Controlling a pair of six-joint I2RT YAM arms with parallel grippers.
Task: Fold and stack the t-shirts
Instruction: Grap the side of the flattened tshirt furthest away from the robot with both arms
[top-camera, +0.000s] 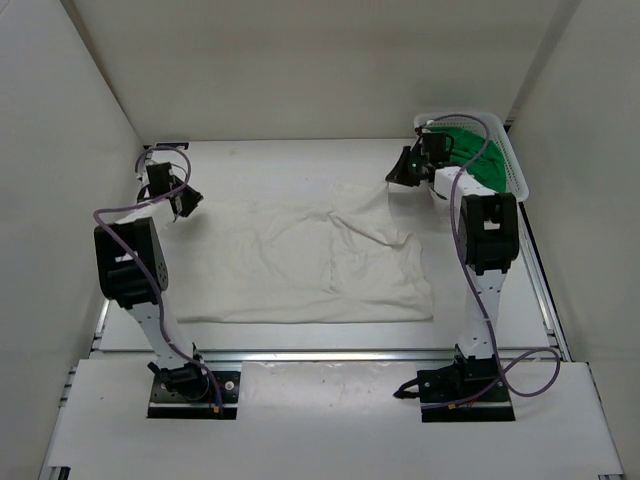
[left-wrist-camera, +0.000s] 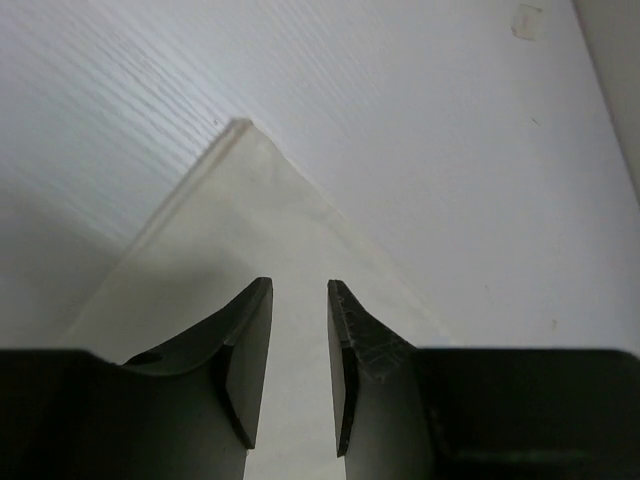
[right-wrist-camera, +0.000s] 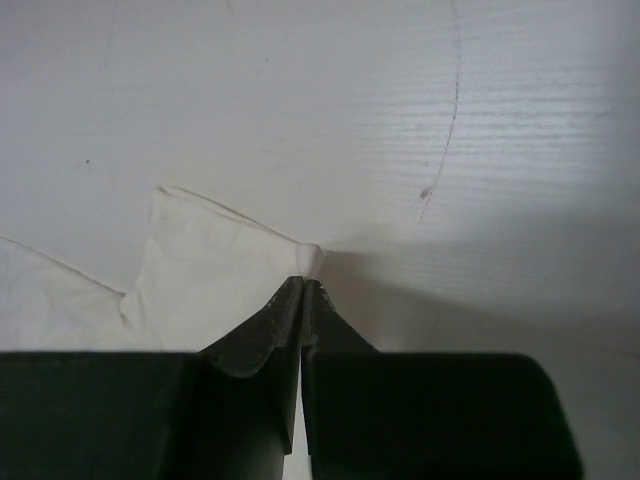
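Right tool (top-camera: 405, 172), seen from above, sits at the far right corner of the white shirt (top-camera: 290, 270), which lies spread and partly doubled on the desk (top-camera: 280, 165). The left tool (top-camera: 188, 203) hangs at the far left corner. A green shirt (top-camera: 465, 145) lies in the basket (top-camera: 515, 172).

From the left wrist, the jaws stand apart above that corner, gripping nothing.

From the right wrist, the jaws are together, pinching only the corner's very tip. So thin a hold may slip, and lifting with one side unclamped would likely drag the shirt askew.
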